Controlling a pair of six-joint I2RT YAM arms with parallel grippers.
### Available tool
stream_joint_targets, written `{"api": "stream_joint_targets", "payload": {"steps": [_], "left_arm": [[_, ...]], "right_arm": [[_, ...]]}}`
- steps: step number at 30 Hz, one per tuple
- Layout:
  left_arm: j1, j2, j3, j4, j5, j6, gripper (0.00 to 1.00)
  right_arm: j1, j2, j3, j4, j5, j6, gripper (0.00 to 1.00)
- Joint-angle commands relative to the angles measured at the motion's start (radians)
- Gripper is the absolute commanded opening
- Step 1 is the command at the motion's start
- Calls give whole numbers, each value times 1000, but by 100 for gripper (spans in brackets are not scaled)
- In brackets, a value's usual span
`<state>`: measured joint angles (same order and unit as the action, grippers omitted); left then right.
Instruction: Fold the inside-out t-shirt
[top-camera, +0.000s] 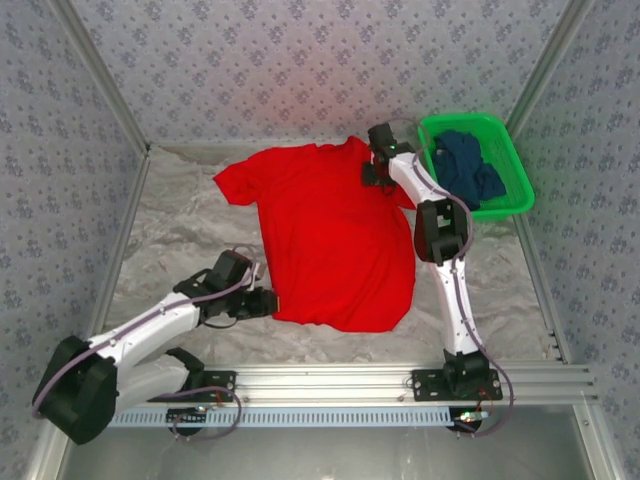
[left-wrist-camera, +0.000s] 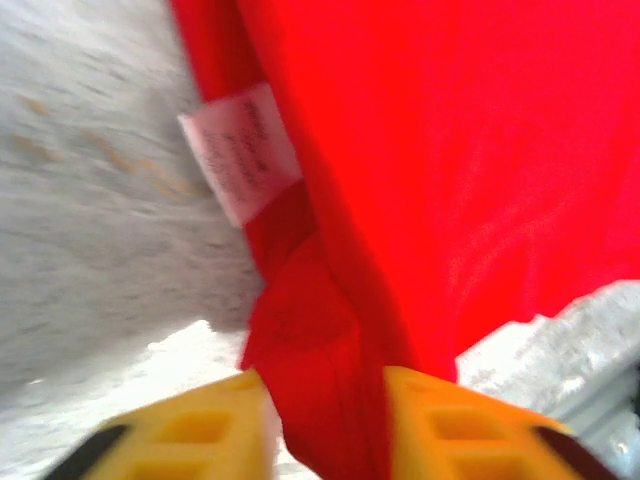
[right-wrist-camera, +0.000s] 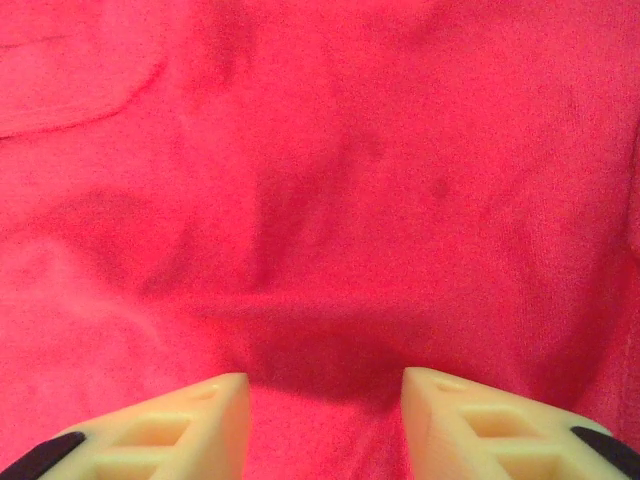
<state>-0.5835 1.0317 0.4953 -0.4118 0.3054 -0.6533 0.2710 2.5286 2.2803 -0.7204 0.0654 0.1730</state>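
**Item: red t-shirt, located from each pair of fingers**

**Left gripper.** The yellow fingers are spread apart. A bunched fold of the t-shirt rises between them, lying against the right-hand finger. A pale sliver shows beside the other finger, and no squeeze on the cloth is visible. Beyond the fingertips and to their left, a white sewn-in label sticks out from the seam. Past it is the grey mottled table. From above, this gripper sits at the near left corner of the hem.

**Right gripper.** The cream fingers are parted, with nothing between them. The t-shirt spreads under and ahead of the tips, with soft creases and a shadow just in front. From above, this gripper is at the far right shoulder of the shirt. A green basket holding a dark blue garment is near its outer side.

**Condition.** The t-shirt is plain bright red and lies spread flat on the table between the two grippers. One sleeve points away to the far left, and the hem curves nearest the arm bases.

**Unclear.**
- The left wrist view is blurred, so the label's lettering cannot be read.
- The right arm covers the shirt's right sleeve area in the top view.
- The fingers are cut off at the lower edge in both wrist views.
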Motion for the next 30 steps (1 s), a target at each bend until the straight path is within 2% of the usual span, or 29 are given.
{"api": "stream_joint_targets", "payload": {"steps": [1,3,5,8,10,12,15,17,23,28,30], "left_arm": [[-10,-162,70,-109,-212,53,47],[-26,-262,65,-88,-268,93,64],[-45,-304,53,-28,-251,130,74],[-107,-272,45,79,-199,166,75],[-178,-209,59,157,-167,236,74],[-296,-115,105,198,-185,362,72],[-461,71,211,173,-262,571,70],[-521,198,267,149,-282,667,65],[-564,447,371,126,-236,868,54],[-562,599,453,88,-263,935,44],[-562,643,487,76,-243,940,33]], "right_arm": [[43,-184,-167,25,-31,-71,50],[61,-337,-390,113,-54,-73,52],[67,-484,-574,199,-71,-49,53],[71,-708,-856,266,-119,0,54],[71,-832,-1024,300,-177,70,54],[68,-948,-1181,316,-247,120,54],[53,-1054,-1283,262,-266,141,54],[32,-1105,-1313,216,-250,131,54],[-37,-1220,-1390,172,-282,122,54],[-55,-1239,-1410,172,-311,112,54],[-56,-1237,-1416,179,-319,112,54]]}}
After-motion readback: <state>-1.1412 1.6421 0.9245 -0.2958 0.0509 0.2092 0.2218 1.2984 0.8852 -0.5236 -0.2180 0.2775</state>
